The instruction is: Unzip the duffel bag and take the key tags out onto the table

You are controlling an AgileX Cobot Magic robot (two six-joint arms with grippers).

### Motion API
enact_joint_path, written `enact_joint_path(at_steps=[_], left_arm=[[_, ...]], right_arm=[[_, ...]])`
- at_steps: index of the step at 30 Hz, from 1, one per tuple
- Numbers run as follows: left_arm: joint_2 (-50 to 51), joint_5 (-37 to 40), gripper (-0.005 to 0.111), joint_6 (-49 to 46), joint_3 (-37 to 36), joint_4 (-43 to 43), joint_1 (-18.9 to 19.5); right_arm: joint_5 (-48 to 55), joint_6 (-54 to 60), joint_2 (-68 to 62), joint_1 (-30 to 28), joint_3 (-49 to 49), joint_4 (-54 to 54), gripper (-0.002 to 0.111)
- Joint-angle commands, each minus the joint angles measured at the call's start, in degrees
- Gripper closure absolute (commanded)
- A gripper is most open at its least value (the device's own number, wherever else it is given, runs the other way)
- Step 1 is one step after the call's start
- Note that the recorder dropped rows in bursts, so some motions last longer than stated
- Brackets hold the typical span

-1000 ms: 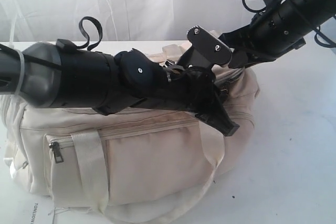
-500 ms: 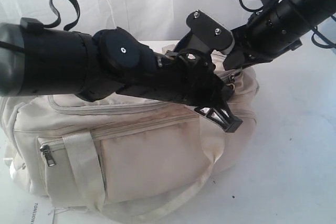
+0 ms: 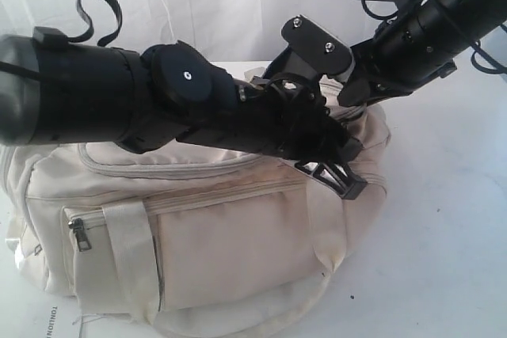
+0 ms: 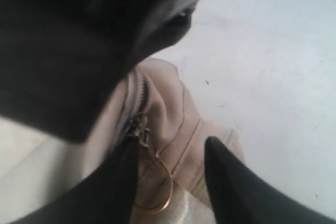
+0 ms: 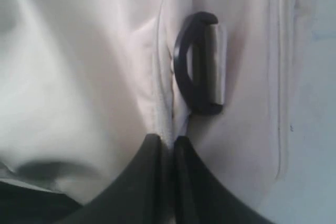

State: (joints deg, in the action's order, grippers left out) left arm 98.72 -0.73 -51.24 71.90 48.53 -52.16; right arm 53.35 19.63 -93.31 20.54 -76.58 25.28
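- The left end effector is released: its two dark fingers stand apart over one end of a large cream-white fabric duffel bag.
- One finger sits against a small dark metal zip pull on the bag's top zip. A thin coppery metal ring lies between the fingers.
- The right end effector is clenched on a raised fold of the bag's cream fabric, jaws almost meeting.
- Just beyond that fold sits a black D-shaped strap clip with grey webbing through it.
- In the exterior view both black arms meet above the bag's right end, the left arm crossing over the bag's top.
- The bag rests on a broad plain white bench.
- Its front pocket faces the camera, with a dark zip pull beside a cream webbing handle.
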Motion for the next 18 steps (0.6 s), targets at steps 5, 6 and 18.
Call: enact_joint_path(at_steps=[5, 6, 18], left_arm=[[-0.1, 4.2, 0.044, 4.1, 0.2, 1.2, 0.1], [-0.1, 5.4, 0.045, 4.1, 0.2, 1.2, 0.1], [3.5, -7.4, 0.053, 3.9, 0.1, 1.2, 0.2]], right_arm=[[1.4, 0.7, 0.8, 0.0, 0.0, 0.1, 0.108], [1.4, 0.7, 0.8, 0.0, 0.0, 0.1, 0.108], [1.5, 0.7, 0.8, 0.1, 0.0, 0.1, 0.108]])
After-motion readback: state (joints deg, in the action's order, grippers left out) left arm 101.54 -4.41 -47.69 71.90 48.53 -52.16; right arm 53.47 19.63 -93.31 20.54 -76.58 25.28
